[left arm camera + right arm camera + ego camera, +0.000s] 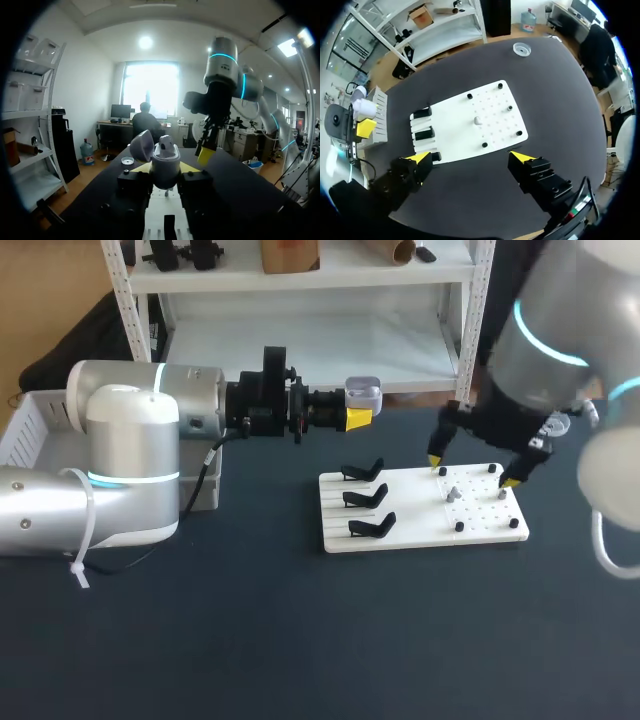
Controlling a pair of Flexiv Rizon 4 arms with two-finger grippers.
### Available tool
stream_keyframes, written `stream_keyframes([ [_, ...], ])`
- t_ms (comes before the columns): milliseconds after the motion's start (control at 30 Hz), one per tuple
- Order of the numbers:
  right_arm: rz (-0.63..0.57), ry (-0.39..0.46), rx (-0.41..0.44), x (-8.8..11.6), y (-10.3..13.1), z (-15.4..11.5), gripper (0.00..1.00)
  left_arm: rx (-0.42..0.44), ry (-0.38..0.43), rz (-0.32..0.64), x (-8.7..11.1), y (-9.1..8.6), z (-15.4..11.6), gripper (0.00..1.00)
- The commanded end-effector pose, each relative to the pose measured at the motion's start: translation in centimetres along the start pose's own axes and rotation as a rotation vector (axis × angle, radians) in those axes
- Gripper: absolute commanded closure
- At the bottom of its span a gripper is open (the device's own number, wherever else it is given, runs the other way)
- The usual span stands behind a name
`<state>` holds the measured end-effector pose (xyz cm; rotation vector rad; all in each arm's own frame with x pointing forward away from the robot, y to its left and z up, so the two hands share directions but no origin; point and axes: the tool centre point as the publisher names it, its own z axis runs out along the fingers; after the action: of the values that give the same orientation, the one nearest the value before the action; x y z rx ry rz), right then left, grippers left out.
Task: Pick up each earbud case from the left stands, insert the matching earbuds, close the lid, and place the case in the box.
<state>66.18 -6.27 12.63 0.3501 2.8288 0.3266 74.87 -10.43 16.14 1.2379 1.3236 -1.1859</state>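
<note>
L gripper [165, 172] fingers clamp earbud case [166, 159] betw. yellow tips, lid open, held up off table behind white board [420, 525]. R gripper [472, 472] fingers spread wide, empty, over board.

Silver arms [130, 470] with cyan rings [548, 345]; black, yellow-tipped pincers [360, 410] [472, 472].

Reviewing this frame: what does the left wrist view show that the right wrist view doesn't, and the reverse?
Left wrist only: the earbud case close up, lid open, clamped in the left gripper, with the right arm beyond. Right wrist only: the whole white board, all three of its empty black stands, and the open right gripper above. Both: the case, the round dish and the small pale piece on the board.
</note>
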Motion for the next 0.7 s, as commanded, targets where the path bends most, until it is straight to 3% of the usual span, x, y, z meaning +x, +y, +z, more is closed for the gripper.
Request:
stream_keyframes([
  [33,-0.012,0.012,-0.226,-0.2,-0.1,2.1,0.0,-0.007,-0.002,0.001,0.0,-0.2,0.0,1.0],
  [633,0.024,0.075,-0.141,-1.1,-0.8,8.1,0.0,-0.007,-0.002,0.001,0.0,-0.2,0.0,1.0],
  [700,0.022,0.08,-0.143,-1.3,-0.6,8.4,0.07,-0.007,-0.002,0.001,0.0,-0.2,0.0,1.0],
])
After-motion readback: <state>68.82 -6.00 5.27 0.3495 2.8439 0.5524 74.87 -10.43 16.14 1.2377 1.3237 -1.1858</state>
